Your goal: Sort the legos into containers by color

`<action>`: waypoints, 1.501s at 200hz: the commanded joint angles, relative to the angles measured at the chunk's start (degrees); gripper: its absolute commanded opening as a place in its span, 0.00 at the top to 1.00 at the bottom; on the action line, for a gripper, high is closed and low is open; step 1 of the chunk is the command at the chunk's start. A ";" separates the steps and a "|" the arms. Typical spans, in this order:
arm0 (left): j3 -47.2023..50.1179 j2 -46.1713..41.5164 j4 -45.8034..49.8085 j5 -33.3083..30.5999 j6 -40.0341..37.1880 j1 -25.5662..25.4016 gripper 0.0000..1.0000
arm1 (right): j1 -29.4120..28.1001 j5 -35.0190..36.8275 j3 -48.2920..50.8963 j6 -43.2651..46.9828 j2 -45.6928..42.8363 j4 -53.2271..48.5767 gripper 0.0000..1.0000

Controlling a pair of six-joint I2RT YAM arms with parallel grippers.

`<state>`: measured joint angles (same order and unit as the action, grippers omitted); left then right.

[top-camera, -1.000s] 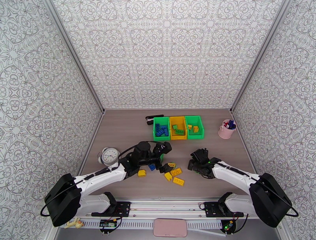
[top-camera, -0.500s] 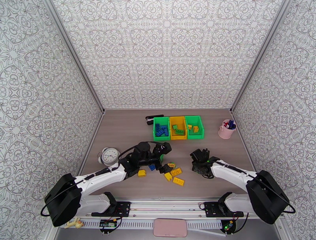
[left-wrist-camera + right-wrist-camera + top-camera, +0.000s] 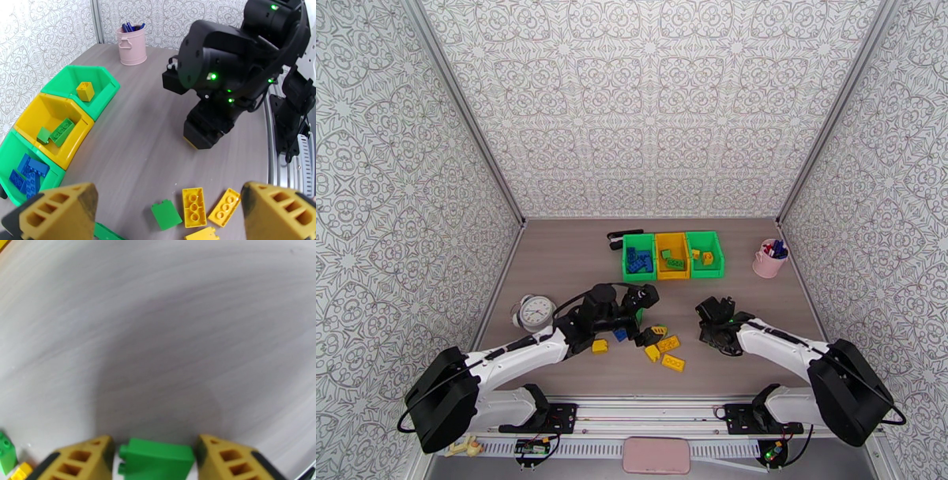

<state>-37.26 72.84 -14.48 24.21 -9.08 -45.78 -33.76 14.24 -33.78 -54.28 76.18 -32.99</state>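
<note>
The right tool [image 3: 154, 438] grasps a green lego [image 3: 158, 459]. The left tool [image 3: 166, 191] hangs released, nothing between its fingers.

Alarm clock [image 3: 536, 312], pink pen cup [image 3: 769, 262]

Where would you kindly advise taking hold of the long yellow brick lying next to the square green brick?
Probably its two long side faces, mid-length, coming straight down: the yellow brick lies flat, and those faces are parallel and close together. The green brick lies close on one side.
</note>
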 commanded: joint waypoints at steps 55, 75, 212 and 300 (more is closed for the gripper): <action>0.70 1.08 -1.95 0.53 0.56 -0.42 0.00 | -1.31 -4.70 -1.47 -1.29 0.46 -2.30 0.49; 0.80 1.08 -2.22 0.41 0.86 -0.48 0.00 | -1.31 -4.17 -2.02 -0.85 0.87 -2.48 0.55; 4.50 -4.76 -1.60 -3.99 1.86 0.17 0.00 | 0.66 1.79 -27.06 18.71 9.23 3.31 0.56; 7.31 -11.08 0.19 -11.60 4.12 -0.50 0.00 | 5.45 -0.62 -51.48 27.00 31.61 8.15 0.58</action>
<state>-31.35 63.77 -15.62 16.56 -6.02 -45.76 -29.28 14.11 -79.11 -30.89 103.15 -26.04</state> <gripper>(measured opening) 0.995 0.426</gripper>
